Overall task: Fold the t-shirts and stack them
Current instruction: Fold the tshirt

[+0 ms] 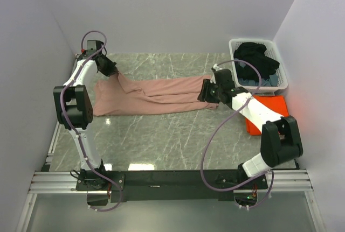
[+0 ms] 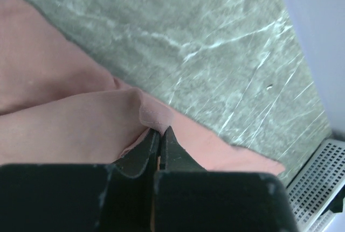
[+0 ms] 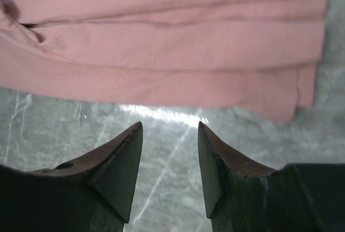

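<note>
The dusty-pink t-shirt (image 1: 153,95) lies folded into a long band across the far middle of the table. My left gripper (image 1: 111,71) is shut on its far left edge; in the left wrist view the closed tips (image 2: 160,131) pinch a fold of pink cloth (image 2: 81,119). My right gripper (image 1: 205,93) is open and empty at the band's right end; in the right wrist view its tips (image 3: 170,127) hover over bare marble just short of the pink hem (image 3: 178,89). The orange t-shirt (image 1: 269,111) lies folded at the right, partly under my right arm.
A white laundry basket (image 1: 257,62) with dark clothes stands at the back right; its corner shows in the left wrist view (image 2: 321,183). Grey walls close in the back and both sides. The marble table (image 1: 161,140) stretches in front of the pink band.
</note>
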`<state>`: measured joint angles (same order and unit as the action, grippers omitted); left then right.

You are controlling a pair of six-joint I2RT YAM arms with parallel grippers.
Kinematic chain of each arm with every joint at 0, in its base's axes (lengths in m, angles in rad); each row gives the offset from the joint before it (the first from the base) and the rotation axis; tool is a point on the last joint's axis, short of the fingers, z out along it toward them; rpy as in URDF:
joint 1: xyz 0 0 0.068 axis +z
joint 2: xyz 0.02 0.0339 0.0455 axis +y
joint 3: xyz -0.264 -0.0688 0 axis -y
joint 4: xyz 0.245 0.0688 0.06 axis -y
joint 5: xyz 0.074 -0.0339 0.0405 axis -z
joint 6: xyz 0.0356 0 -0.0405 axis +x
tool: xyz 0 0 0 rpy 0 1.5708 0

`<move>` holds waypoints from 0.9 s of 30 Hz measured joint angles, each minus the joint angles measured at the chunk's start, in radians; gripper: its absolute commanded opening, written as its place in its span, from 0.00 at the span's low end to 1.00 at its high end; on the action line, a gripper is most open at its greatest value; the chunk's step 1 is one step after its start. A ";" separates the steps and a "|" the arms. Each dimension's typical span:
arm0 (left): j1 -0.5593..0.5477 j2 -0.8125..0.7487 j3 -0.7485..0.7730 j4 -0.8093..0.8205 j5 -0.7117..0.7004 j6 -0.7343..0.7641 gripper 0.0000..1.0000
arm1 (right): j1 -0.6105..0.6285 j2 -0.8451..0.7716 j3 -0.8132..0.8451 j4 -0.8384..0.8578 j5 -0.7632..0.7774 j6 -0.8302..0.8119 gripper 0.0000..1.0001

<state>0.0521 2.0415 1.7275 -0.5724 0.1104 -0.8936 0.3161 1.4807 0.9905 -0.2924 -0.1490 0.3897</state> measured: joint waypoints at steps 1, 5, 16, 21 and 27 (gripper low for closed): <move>0.000 0.000 0.000 0.009 -0.002 -0.003 0.01 | 0.003 0.022 0.021 0.007 -0.008 -0.012 0.52; 0.001 0.002 0.000 0.038 -0.001 -0.007 0.01 | 0.023 0.113 0.100 0.034 -0.044 -0.066 0.52; 0.001 0.051 -0.002 0.056 -0.049 0.023 0.51 | 0.180 0.376 0.309 0.033 -0.008 -0.211 0.52; 0.013 -0.027 -0.085 0.047 -0.117 0.050 0.76 | 0.232 0.416 0.340 0.007 0.031 -0.251 0.51; 0.028 -0.296 -0.319 0.043 -0.199 0.079 0.55 | 0.268 0.444 0.370 0.000 0.058 -0.283 0.36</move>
<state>0.0799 1.7458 1.4090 -0.5289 -0.0887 -0.8143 0.5838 1.9244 1.3602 -0.2924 -0.0906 0.1070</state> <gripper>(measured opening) 0.620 0.405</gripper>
